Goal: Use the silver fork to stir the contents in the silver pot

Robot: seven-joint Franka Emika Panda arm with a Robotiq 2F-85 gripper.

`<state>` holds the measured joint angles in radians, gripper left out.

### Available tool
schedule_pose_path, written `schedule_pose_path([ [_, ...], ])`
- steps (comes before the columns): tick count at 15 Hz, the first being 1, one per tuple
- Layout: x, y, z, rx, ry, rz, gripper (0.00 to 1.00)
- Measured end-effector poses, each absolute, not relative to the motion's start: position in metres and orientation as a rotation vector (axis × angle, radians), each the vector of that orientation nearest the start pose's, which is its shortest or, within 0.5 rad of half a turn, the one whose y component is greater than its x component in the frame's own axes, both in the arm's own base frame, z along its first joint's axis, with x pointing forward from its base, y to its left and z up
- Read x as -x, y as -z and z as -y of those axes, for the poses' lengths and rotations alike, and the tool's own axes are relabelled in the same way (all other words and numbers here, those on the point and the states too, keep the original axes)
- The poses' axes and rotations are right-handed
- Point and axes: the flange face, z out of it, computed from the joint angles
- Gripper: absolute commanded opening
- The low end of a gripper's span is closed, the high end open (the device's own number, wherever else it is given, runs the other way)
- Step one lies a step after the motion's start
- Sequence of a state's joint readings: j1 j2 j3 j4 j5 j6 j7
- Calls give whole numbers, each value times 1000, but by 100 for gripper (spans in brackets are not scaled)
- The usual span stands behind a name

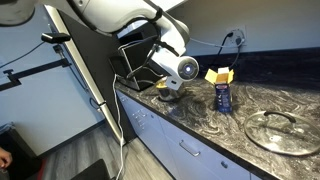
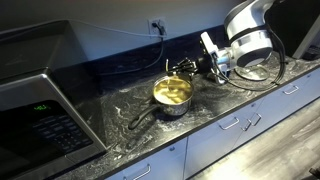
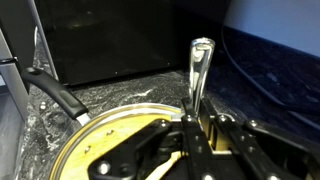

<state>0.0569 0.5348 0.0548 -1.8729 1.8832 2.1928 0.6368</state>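
Note:
The silver pot [image 2: 172,96] sits on the dark marbled counter with yellow contents and a black handle pointing toward the microwave. In the wrist view the pot [image 3: 95,140] lies below the jaws, its handle [image 3: 55,95] at the left. My gripper [image 3: 190,125] is shut on the silver fork [image 3: 200,70], whose handle stands upright above the fingers; the tines are hidden. In an exterior view my gripper [image 2: 205,62] hangs just over the pot's far right rim. In the exterior view from the other side my gripper [image 1: 170,82] covers the pot.
A glass lid [image 1: 280,130] lies on the counter. A dark blue box with yellow flaps stands near the wall. A microwave [image 2: 40,110] fills one end of the counter. A cable runs from a wall outlet [image 2: 157,25].

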Motion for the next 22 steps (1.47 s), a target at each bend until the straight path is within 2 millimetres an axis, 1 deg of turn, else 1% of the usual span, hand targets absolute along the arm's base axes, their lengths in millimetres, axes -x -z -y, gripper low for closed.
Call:
schedule_pose_path([
  [4,-637,-235,-119,1004,-751,-1515,3],
  [8,-632,-227,-135,1067,-777,-1493,3],
  [11,-629,-224,-135,1117,-779,-1494,3],
  [14,-626,-221,-121,1140,-756,-1520,3],
  [19,-624,-232,-82,1120,-685,-1560,3],
  [22,-626,-236,-68,1108,-663,-1565,3],
])
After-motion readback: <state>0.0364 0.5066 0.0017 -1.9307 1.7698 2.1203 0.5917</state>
